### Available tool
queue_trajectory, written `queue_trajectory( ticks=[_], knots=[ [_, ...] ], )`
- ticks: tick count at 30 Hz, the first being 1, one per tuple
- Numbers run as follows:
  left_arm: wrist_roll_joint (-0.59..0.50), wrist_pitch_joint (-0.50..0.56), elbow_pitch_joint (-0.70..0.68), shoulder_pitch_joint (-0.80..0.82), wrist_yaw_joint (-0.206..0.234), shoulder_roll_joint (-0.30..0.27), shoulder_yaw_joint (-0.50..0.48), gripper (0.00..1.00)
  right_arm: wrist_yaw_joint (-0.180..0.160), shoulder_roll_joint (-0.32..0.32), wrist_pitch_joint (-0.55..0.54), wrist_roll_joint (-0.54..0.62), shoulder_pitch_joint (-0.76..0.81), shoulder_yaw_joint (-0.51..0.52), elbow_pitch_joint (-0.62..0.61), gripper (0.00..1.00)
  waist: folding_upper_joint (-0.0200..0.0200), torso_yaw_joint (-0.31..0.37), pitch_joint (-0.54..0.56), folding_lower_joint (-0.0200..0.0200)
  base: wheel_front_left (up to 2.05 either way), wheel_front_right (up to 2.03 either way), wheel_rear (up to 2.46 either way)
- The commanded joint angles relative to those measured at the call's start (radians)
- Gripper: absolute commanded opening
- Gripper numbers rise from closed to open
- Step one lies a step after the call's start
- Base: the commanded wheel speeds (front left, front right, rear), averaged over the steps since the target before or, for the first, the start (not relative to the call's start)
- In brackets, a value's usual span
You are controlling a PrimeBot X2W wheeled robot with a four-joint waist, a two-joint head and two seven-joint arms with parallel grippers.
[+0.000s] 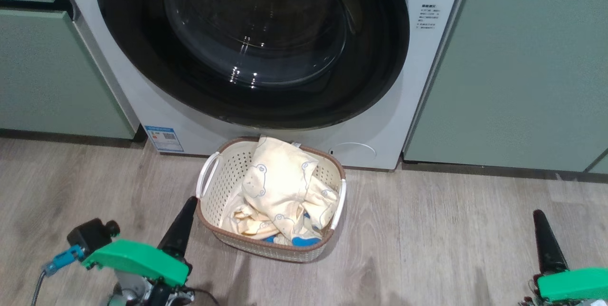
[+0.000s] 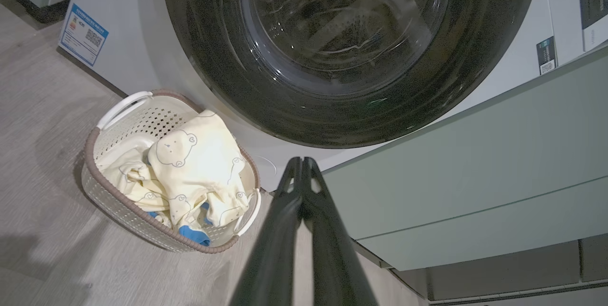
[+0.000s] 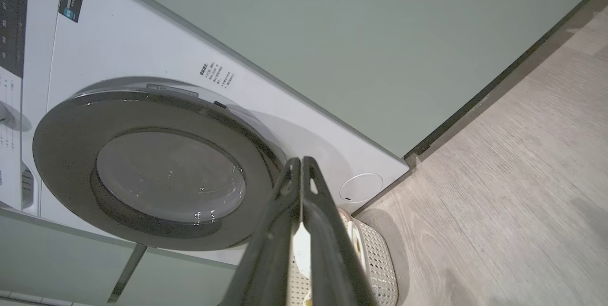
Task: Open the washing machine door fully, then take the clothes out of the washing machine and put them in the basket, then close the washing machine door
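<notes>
Left hand (image 1: 191, 204) and right hand (image 1: 539, 218) are pressed together, empty; the basket (image 1: 228, 161) of clothes (image 1: 280, 177) is found just right of the left one, under the closed washing machine door (image 1: 133, 35).

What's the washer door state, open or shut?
Shut: the washing machine door sits flush against the front of the washing machine, with no drum opening exposed.

The left gripper (image 1: 192, 204) and right gripper (image 1: 537, 215) each have 2 long tapering black fingers (image 1: 178, 234) on a green housing (image 1: 137, 258); a blue connector (image 1: 61, 258) and grey cable (image 1: 37, 287) trail from the left.
</notes>
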State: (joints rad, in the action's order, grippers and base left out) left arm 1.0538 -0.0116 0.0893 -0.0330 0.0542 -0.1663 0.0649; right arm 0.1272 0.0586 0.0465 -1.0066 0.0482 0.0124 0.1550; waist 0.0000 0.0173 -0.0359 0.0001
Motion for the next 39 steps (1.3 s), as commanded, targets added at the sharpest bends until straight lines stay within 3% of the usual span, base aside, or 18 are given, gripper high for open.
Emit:
queue_trajectory(
  ticks=[1,39],
  knots=[
    [0.033,0.006,-0.016,0.054,-0.014,-0.002,-0.037,0.0,0.002,0.024,-0.007,-0.038,-0.054,0.0,-0.021,0.0,0.0,-0.001,0.001,-0.0001,0.0,0.0,0.0],
    [0.418,0.076,0.105,0.114,-0.135,0.068,-0.119,0.0,0.003,0.024,-0.089,-0.465,-0.124,0.039,0.055,0.0,0.0,-0.012,0.024,-0.0001,0.0,0.0,0.0]
  ],
)
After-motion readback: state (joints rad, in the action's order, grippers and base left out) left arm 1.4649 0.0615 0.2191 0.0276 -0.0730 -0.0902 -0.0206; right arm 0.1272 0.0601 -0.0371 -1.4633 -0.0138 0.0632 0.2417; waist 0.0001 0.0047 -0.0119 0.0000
